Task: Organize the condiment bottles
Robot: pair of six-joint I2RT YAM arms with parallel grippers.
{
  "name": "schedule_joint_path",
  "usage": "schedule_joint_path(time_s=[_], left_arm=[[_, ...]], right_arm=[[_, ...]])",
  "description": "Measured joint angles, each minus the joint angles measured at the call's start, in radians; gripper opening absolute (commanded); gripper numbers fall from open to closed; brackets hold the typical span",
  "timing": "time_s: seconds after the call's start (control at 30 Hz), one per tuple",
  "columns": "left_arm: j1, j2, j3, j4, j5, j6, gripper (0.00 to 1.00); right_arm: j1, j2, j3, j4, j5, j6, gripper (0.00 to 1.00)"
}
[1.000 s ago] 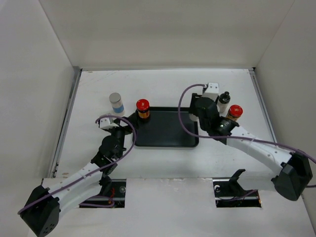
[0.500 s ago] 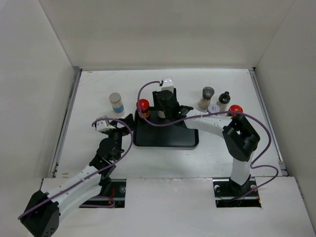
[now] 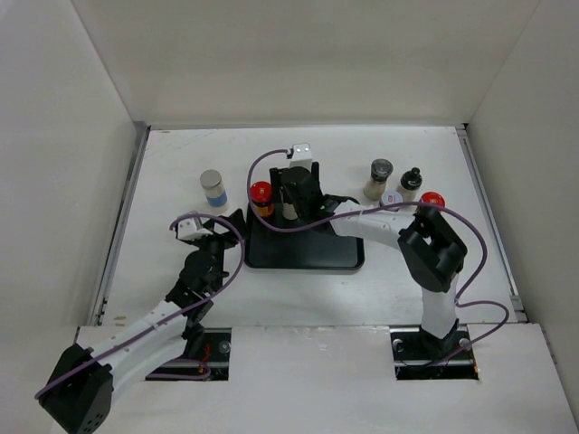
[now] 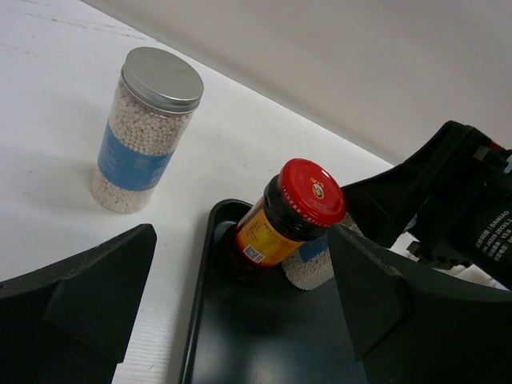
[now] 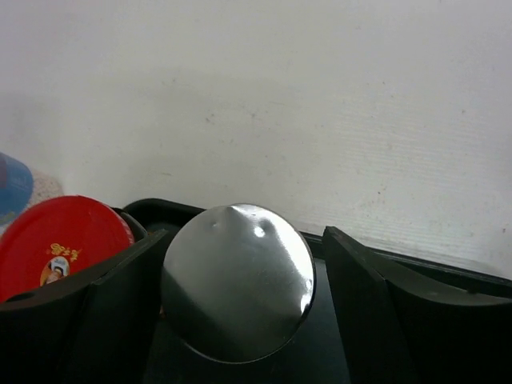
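My right gripper (image 3: pixel 289 204) reaches across the black tray (image 3: pixel 308 255) and is opening around a silver-lidded pale jar (image 5: pixel 236 292), whose base rests in the tray's far-left part (image 4: pixel 314 262). A red-capped amber jar (image 3: pixel 261 193) stands right beside it in the tray corner (image 4: pixel 292 212). A second silver-lidded jar with a blue band (image 3: pixel 212 188) stands on the table left of the tray (image 4: pixel 148 132). My left gripper (image 3: pixel 215 226) is open and empty, just short of the tray's left edge. Grey-lidded (image 3: pixel 380 177), black-capped (image 3: pixel 412 181), white-lidded (image 3: pixel 392 198) and red-capped (image 3: pixel 431 201) bottles cluster at the right.
White walls enclose the table on the left, back and right. The right arm's forearm and purple cable (image 3: pixel 362 221) stretch over the tray's far-right corner. The tray's near half holds nothing.
The right arm swung from the bottle cluster at the right over to the tray's far-left, bringing the silver-lidded jar beside the red-capped jar. The left arm barely moved.
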Motion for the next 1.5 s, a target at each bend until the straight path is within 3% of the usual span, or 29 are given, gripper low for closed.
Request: schedule_joint_path(time_s=[0.23,0.43,0.5,0.63,0.7,0.77,0.9,0.97,1.5], left_arm=[[0.019,-0.001,0.003,-0.015,-0.008,0.0,0.9],[0.023,0.006,0.117,-0.171,-0.058,-0.001,0.97],[0.032,0.033,0.2,-0.236,-0.075,-0.001,0.99],[0.079,0.167,0.391,-0.353,-0.081,0.002,1.0],[0.107,0.264,0.476,-0.4,-0.07,0.008,1.0],[0.127,0.344,0.533,-0.446,-0.063,0.02,0.99],[0.145,0.423,0.564,-0.528,-0.085,0.047,1.0],[0.153,0.432,0.565,-0.555,-0.105,0.064,1.0],[0.257,0.74,0.784,-0.591,-0.068,0.133,0.91]], right_arm=[[0.005,-0.051,-0.038,0.019,0.001,0.017,0.96],[0.005,-0.317,-0.224,0.052,0.018,0.027,0.94],[0.005,-0.438,-0.326,0.097,0.031,0.033,0.85],[0.005,-0.65,-0.539,0.171,0.053,0.056,0.39],[0.007,-0.733,-0.63,0.181,0.059,0.076,0.34],[0.023,-0.805,-0.71,0.187,0.064,0.095,0.37],[0.062,-0.91,-0.824,0.194,0.056,0.121,0.72],[0.067,-0.941,-0.869,0.198,0.044,0.129,0.78],[0.058,-0.93,-0.975,0.323,-0.045,0.179,0.85]])
